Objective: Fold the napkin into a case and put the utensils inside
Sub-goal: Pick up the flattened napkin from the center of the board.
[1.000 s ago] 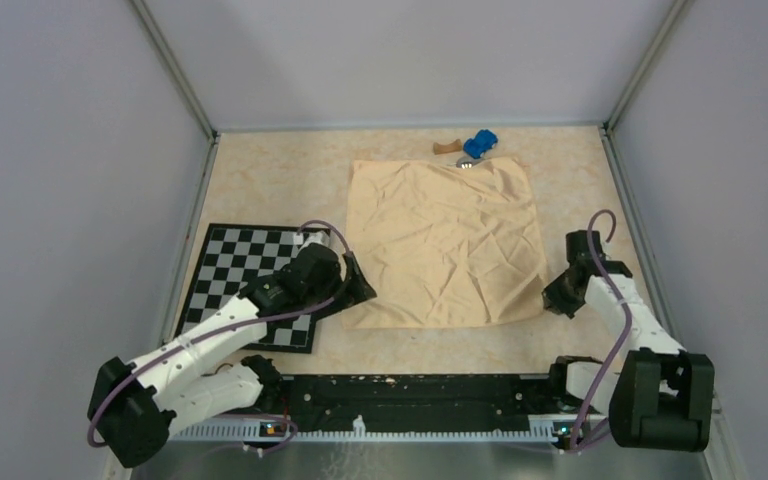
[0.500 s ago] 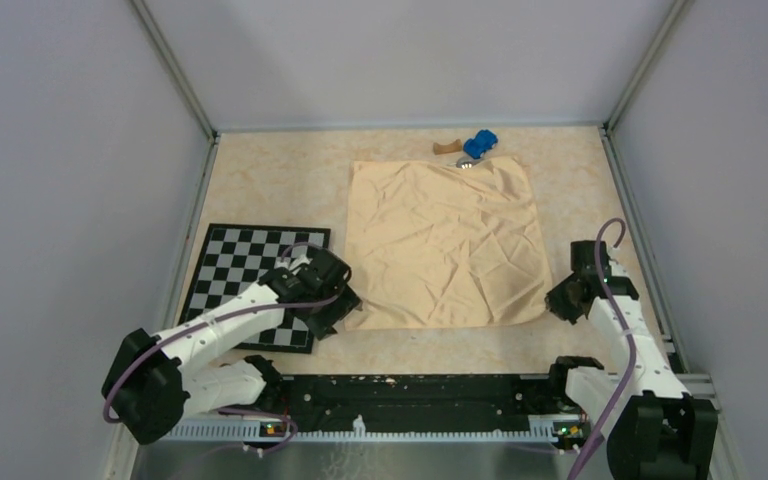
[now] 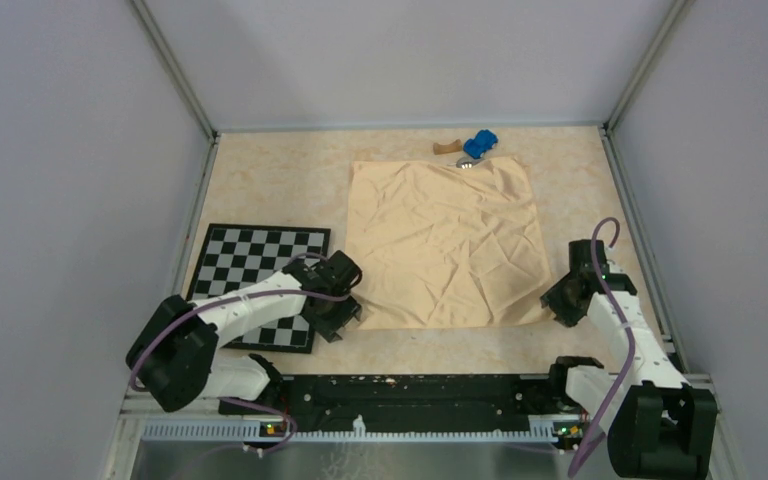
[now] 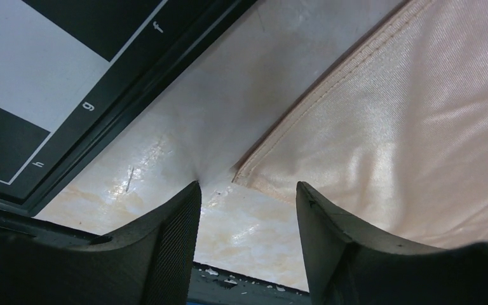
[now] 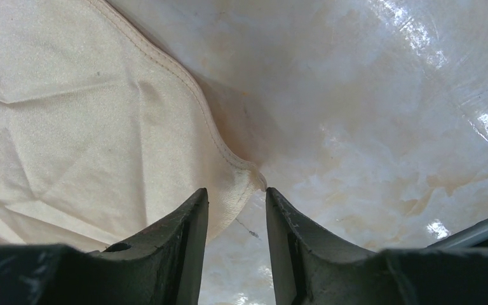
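Note:
The peach-orange napkin (image 3: 445, 245) lies spread flat on the table, not folded. My left gripper (image 3: 346, 314) is open at its near-left corner. In the left wrist view the hemmed corner (image 4: 254, 171) lies just ahead of the gap between the fingers (image 4: 171, 235). My right gripper (image 3: 554, 300) is open at the near-right corner. In the right wrist view that corner (image 5: 244, 181) lies between the fingertips (image 5: 190, 216), untouched. A small silver utensil (image 3: 466, 163) shows at the napkin's far edge, partly hidden.
A black-and-white checkerboard mat (image 3: 250, 270) lies left of the napkin, under my left arm; its edge shows in the left wrist view (image 4: 70, 95). A blue toy car (image 3: 480, 145) and a brown wooden block (image 3: 446, 148) sit at the far edge. Grey walls enclose the table.
My left gripper has moved toward the near edge, from beside the napkin's left side to its near-left corner. My right arm has stayed at the near-right corner.

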### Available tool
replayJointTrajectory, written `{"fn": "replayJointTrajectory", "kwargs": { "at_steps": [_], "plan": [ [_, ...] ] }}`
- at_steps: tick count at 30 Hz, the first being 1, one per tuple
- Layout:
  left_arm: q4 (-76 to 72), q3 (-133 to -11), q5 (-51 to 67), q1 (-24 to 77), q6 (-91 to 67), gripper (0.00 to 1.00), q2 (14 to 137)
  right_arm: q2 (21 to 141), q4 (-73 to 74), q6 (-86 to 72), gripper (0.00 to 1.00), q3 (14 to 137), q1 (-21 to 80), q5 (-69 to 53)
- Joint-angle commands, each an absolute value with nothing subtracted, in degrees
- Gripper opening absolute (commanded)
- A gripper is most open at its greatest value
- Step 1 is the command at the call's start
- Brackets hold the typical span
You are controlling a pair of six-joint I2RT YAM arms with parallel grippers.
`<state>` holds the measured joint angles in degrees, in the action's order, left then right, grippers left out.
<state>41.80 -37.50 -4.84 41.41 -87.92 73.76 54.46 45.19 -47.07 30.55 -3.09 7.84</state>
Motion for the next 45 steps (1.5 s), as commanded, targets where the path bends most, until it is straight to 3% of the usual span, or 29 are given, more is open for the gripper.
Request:
{"fn": "replayJointTrajectory", "kwargs": {
  "at_steps": [1, 5, 9, 10, 14, 16, 19, 22, 26, 27, 31, 34, 37, 45],
  "plan": [
    [43.32, -41.13, -5.74, 41.68, -89.99, 0.61, 77.80, 54.38, 44.23, -45.82, 0.38, 32.98, -2.64, 8.20],
    [43.38, -41.55, -6.11, 41.75, -90.42, 0.59, 81.23, 53.54, 43.53, -45.32, 0.35, 32.93, -2.60, 8.23],
    [43.15, -41.32, -6.05, 41.78, -90.66, 0.54, 83.90, 54.18, 43.61, -45.43, 0.39, 32.44, -2.55, 8.04],
    [43.02, -40.97, -5.96, 41.75, -90.81, 0.53, 84.37, 54.61, 43.86, -45.55, 0.43, 32.55, -2.55, 7.97],
    [41.64, -38.88, -6.87, 41.71, -91.05, 0.39, 84.89, 55.97, 45.15, -46.42, 0.77, 33.47, -2.56, 7.80],
    [39.92, -37.82, -7.11, 41.72, -90.93, 0.31, 84.82, 56.78, 45.20, -46.19, 0.84, 33.66, -2.55, 6.67],
    [37.93, -36.82, -6.95, 41.73, -90.39, 0.21, 85.12, 59.14, 46.01, -45.20, 0.85, 34.44, -2.56, 4.22],
    [36.31, -35.95, -7.07, 41.67, -89.89, 0.17, 85.24, 60.75, 48.00, -45.00, 0.79, 35.57, -2.60, 4.03],
    [34.34, -35.13, -7.91, 41.68, -89.12, 0.00, 84.26, 59.19, 50.10, -47.15, 0.75, 34.75, -2.70, 6.97],
    [34.29, -35.15, -8.25, 41.68, -88.86, 0.00, 83.89, 58.89, 50.39, -47.56, 0.75, 34.31, -2.77, 7.58],
    [34.97, -35.34, -9.17, 41.68, -87.66, 0.01, 81.62, 59.60, 50.14, -48.45, 0.74, 33.59, -2.98, 9.70],
    [37.05, -35.54, -10.31, 41.66, -87.29, 0.11, 78.98, 61.60, 48.81, -48.71, 0.68, 33.59, -3.32, 9.88],
    [38.91, -35.75, -11.68, 41.69, -87.16, 0.28, 76.36, 64.56, 46.63, -48.90, 0.61, 33.61, -3.43, 9.55],
    [41.22, -35.60, -14.03, 41.66, -85.15, 0.49, 70.03, 68.24, 43.36, -48.55, 0.48, 34.36, -3.43, 10.14]
  ]
}}
